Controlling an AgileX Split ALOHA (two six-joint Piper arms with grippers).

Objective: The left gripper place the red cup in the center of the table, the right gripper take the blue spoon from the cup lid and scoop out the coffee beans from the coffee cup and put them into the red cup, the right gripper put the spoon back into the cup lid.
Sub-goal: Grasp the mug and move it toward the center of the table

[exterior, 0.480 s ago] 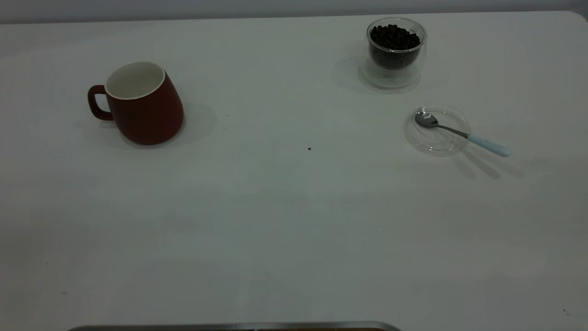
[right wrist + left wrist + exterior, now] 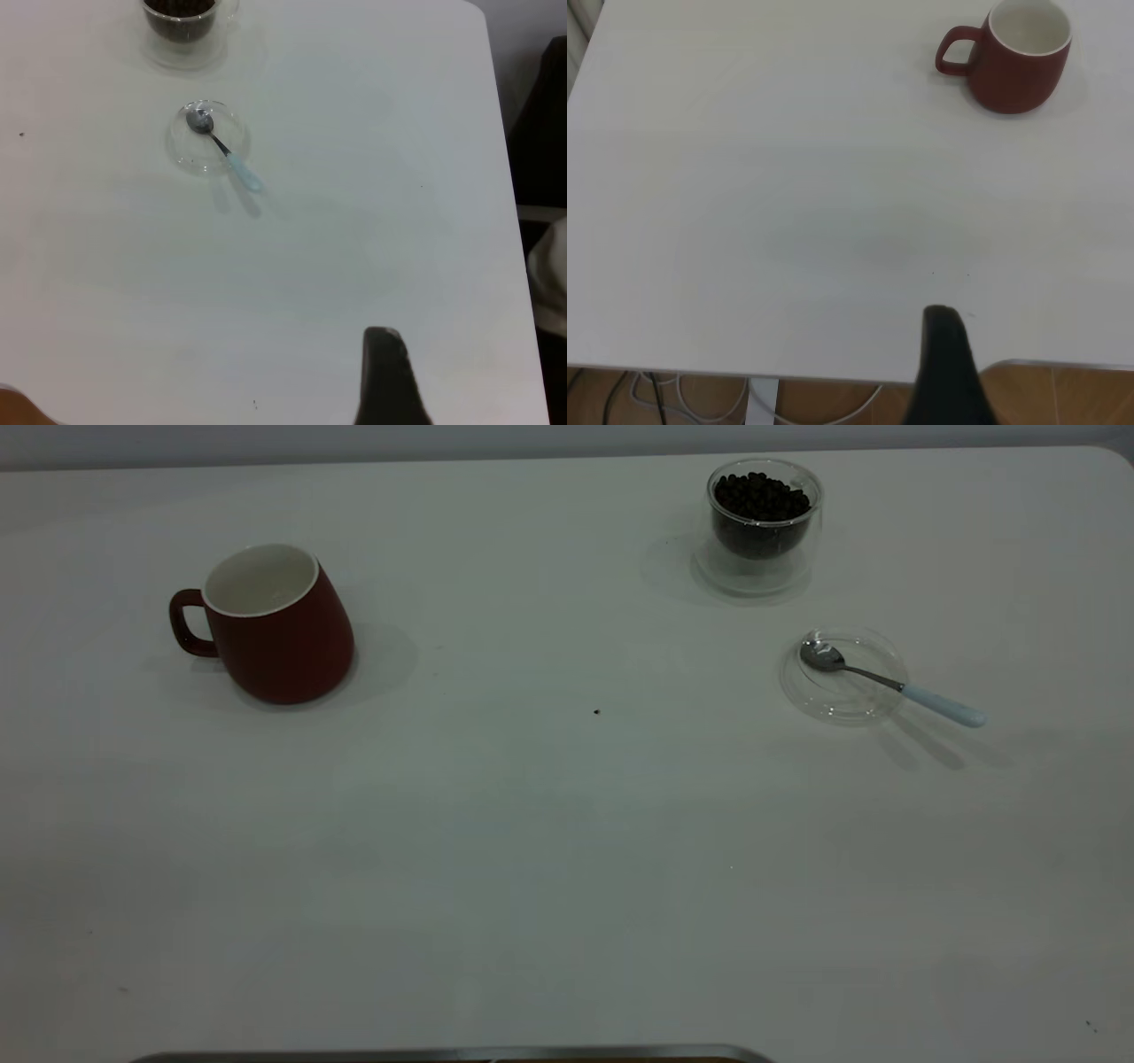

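Glossy dark-red ceramic mug with white interior (image 2: 270, 624) is sitting upright at the left of the white matte surface (image 2: 532, 850), handle pointing outward, well apart from the left end effector (image 2: 948, 372), which is hanging back at the near edge; only one dark finger is showing, so its opening cannot be told. Right end effector (image 2: 385, 376) is likewise far back, state unclear. Metal spoon with pale-blue handle (image 2: 890, 684) is lying across the clear round lid (image 2: 842, 677), near the clear glass cup of dark beans (image 2: 762, 522).
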